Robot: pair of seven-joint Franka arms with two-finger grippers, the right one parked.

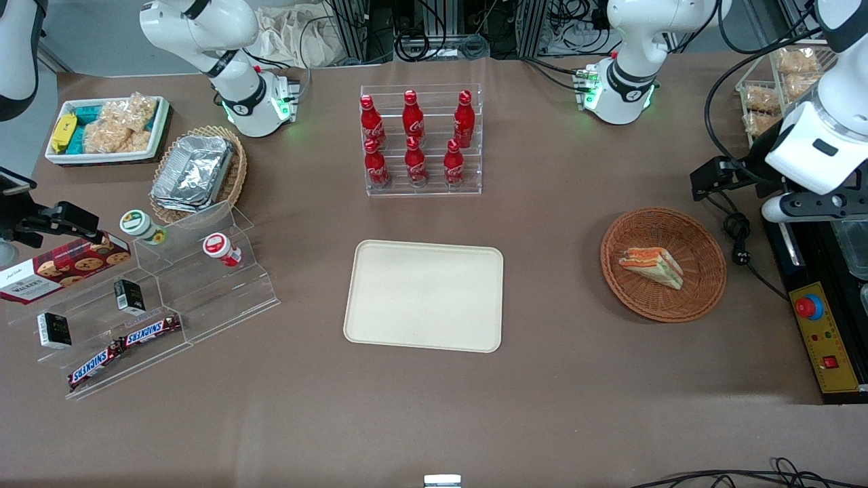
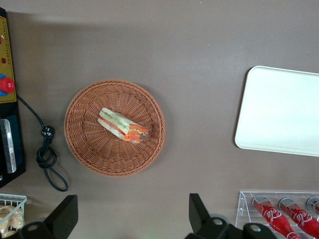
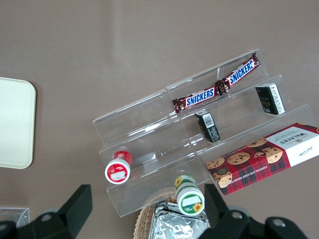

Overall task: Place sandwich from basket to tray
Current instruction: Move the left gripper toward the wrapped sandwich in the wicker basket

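Note:
The sandwich (image 1: 652, 266), a white bread wedge with orange and green filling, lies on its side in the round reddish-brown wicker basket (image 1: 705, 288). Both also show in the left wrist view: the sandwich (image 2: 122, 125) in the middle of the basket (image 2: 84, 149). The cream tray (image 1: 424, 295) lies flat at the table's middle, with nothing on it; its edge shows in the left wrist view (image 2: 279, 109). My left gripper (image 2: 132, 219) is open and empty. It hangs high above the table, a little farther from the front camera than the basket, apart from it.
A clear rack of red cola bottles (image 1: 420, 139) stands farther back than the tray. A black and yellow control box with a red button (image 1: 824, 335) and a black cable (image 1: 739, 237) lie beside the basket at the working arm's end. Acrylic steps with snacks (image 1: 149, 298) stand toward the parked arm's end.

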